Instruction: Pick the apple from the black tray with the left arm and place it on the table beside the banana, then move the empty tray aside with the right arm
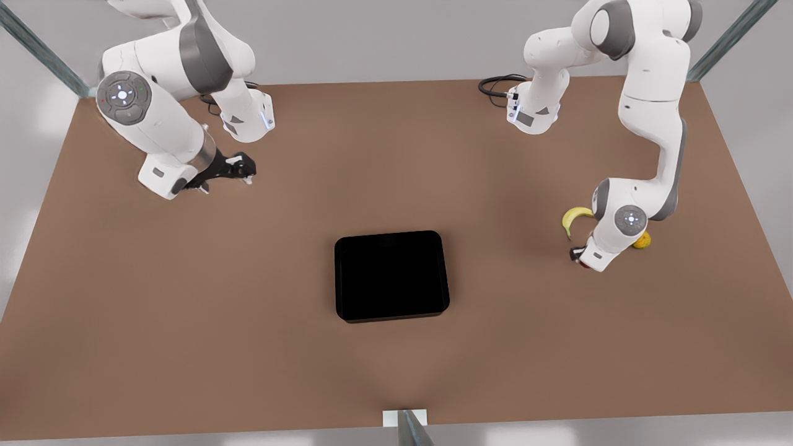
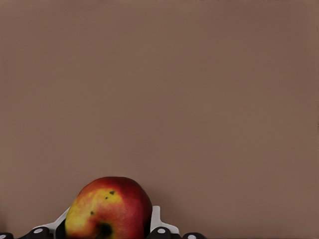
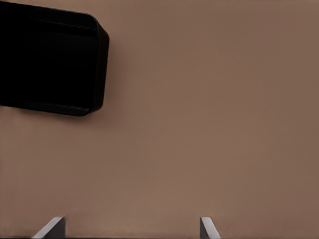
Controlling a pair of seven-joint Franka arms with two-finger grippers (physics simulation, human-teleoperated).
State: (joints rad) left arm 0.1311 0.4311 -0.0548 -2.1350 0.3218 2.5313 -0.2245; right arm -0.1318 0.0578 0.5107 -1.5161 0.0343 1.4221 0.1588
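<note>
The left gripper is down low at the front view's right, just beside the banana, and its fingers are closed on the apple. The wrist view looks straight onto that apple: red skin, a yellowish patch, a few dark specks, snug between the two white pads with bare brown surface spreading beyond it. From the front, only a sliver of red peeks out under the wrist, so whether the fruit touches the surface is impossible to tell.

A small yellow-orange fruit sits just on the other side of that arm, partly hidden behind it.

The black tray lies in the middle of the surface with nothing in it, well apart from the banana.

Over at the front view's left, the right gripper hangs above the surface, well away from the tray. Its fingers are spread wide with nothing between them, and the tray's rounded corner shows farther off in its wrist view.
</note>
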